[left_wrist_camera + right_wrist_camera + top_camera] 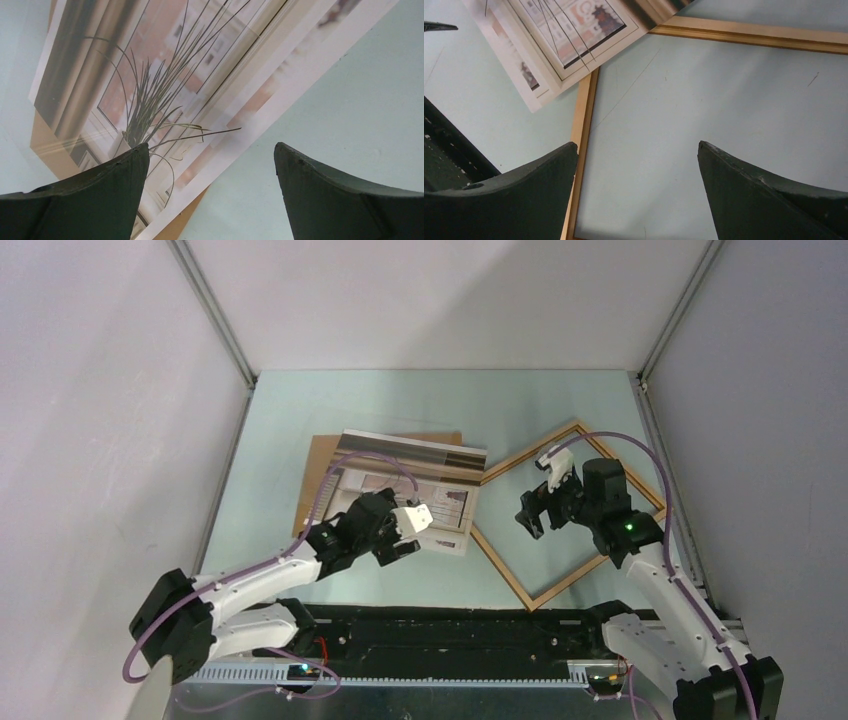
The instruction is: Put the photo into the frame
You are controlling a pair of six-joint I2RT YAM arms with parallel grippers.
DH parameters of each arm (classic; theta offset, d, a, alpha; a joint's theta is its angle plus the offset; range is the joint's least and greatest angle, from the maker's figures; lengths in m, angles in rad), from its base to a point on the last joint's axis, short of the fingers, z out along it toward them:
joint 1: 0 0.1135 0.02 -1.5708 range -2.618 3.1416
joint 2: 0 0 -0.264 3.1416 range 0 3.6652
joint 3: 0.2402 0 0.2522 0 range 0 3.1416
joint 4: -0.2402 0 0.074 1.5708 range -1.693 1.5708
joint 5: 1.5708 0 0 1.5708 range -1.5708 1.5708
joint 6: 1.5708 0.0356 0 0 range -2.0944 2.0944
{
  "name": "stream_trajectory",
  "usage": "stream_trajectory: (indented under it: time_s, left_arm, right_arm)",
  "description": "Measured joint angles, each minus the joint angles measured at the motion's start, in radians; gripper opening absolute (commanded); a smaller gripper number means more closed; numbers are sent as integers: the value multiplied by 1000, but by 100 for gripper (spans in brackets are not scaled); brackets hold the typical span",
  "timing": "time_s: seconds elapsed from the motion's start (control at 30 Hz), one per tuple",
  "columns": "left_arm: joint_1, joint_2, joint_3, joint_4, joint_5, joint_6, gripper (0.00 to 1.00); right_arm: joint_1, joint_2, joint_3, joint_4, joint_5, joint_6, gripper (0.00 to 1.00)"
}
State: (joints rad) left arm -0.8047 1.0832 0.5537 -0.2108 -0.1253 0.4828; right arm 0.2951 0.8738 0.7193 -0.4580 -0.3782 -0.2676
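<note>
Both empty: left gripper (403, 537) has jaws wide, hovering over the near edge of the photo (420, 475). The right gripper (533, 515) is also wide, above the table (400, 400) inside the frame (505, 575). Photo lies face up on a brown backing board (318, 465), right edge lapping the frame's left corner. Probably light, floppy, creases easily; pinch a free corner gently.

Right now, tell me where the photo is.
In the top view the photo lies left of centre, face up on the backing board, its right edge overlapping a corner of the frame.
</note>
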Motion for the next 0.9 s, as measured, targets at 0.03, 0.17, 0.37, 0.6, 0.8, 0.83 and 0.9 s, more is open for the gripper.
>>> stream_trajectory:
  time_s: [0.03,0.17,0.37,0.6,0.8,0.83,0.9]
  left_arm:
    - [0,8,0,2,-3,0,98]
    - [-7,51,-1,18,-24,0,98]
    - [-51,156,-1,60,-71,1,98]
    - [-117,249,13,100,-135,13,98]
    - [-131,358,90,127,-208,16,98]
    - [-135,375,101,131,-222,16,97]
    - [-144,404,121,136,-252,17,95]
  right_arm:
    - [1,-11,-5,-2,0,-5,95]
    - [19,-10,-32,-2,4,-23,97]
    - [52,31,-50,-3,9,-27,97]
    - [62,37,-52,-3,15,-34,98]
    - [62,37,-52,-2,15,-40,98]
    - [62,37,-52,-2,15,-41,98]
    - [62,37,-52,-2,15,-41,98]
